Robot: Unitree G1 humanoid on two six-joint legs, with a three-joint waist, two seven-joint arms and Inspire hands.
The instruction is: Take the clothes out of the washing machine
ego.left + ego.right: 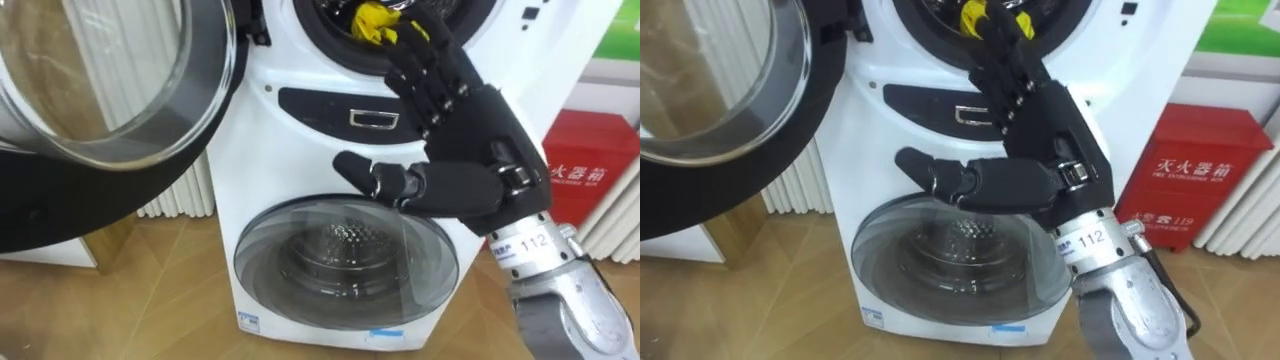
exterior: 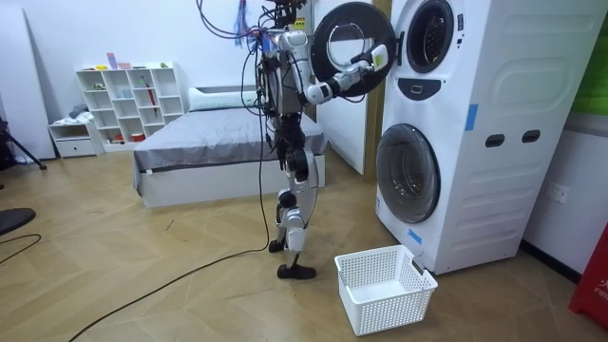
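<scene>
Room view: the robot stands before the tall white stacked washing machine (image 2: 475, 123), its round glass upper door (image 1: 100, 90) open at nine o'clock. Black right hand (image 1: 470, 150), fingers straight and empty, points to eleven o'clock, just beside the yellow garment (image 1: 372, 20) in the upper drum.

The right robot hand (image 1: 478, 165) is matte black with segmented fingers and small silver screws, a white numbered tag at its wrist, and a smooth grey metal forearm behind it.
</scene>
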